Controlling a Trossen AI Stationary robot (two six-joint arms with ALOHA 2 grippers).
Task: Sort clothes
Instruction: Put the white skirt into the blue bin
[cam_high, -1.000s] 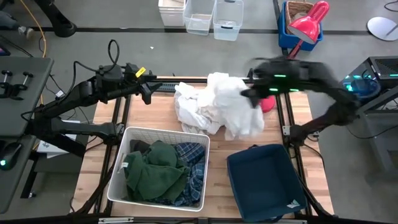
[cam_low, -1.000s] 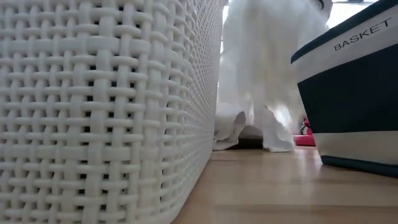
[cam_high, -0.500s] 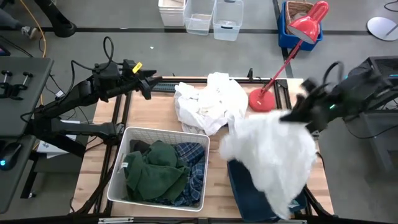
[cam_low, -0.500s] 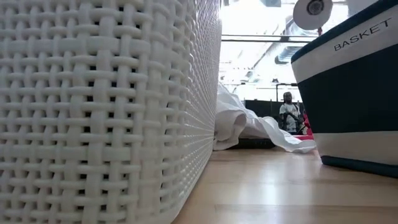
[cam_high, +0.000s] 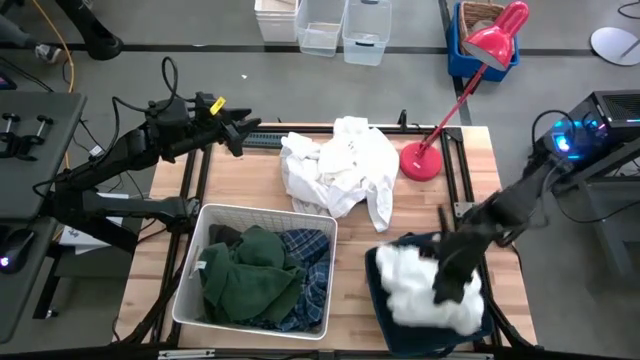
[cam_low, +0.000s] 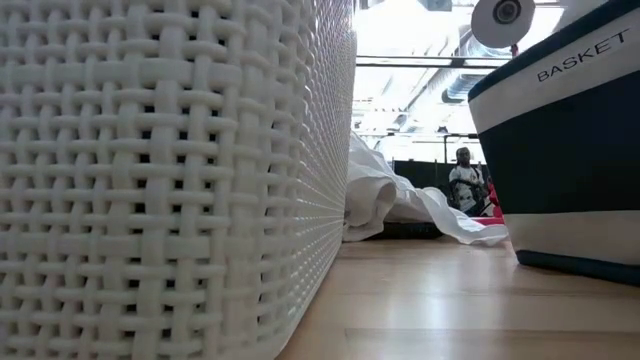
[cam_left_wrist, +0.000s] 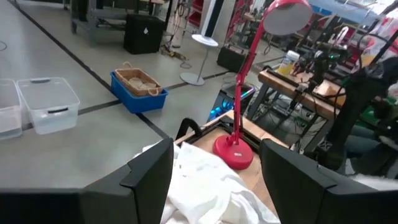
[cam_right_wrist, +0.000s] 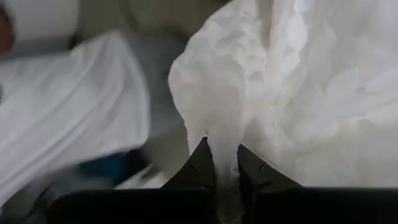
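One white garment (cam_high: 425, 285) sits bunched in the navy bin (cam_high: 380, 265), with the right gripper (cam_high: 448, 285) lowered onto it, fingers nearly closed and pinching a fold of the cloth. More white pieces (cam_high: 338, 170) lie heaped at the table's far edge beside the red lamp (cam_high: 422, 160). A green garment (cam_high: 245, 275) and plaid shirt (cam_high: 312, 275) fill the white basket (cam_high: 265, 214). Off the table's far left corner, the left gripper (cam_high: 240, 138) hangs, fingers spread and empty.

place: robotics lab/workshop | evidence: concrete floor (cam_high: 200, 70), equipment benches (cam_left_wrist: 298, 87), plastic storage bins (cam_high: 340, 25)
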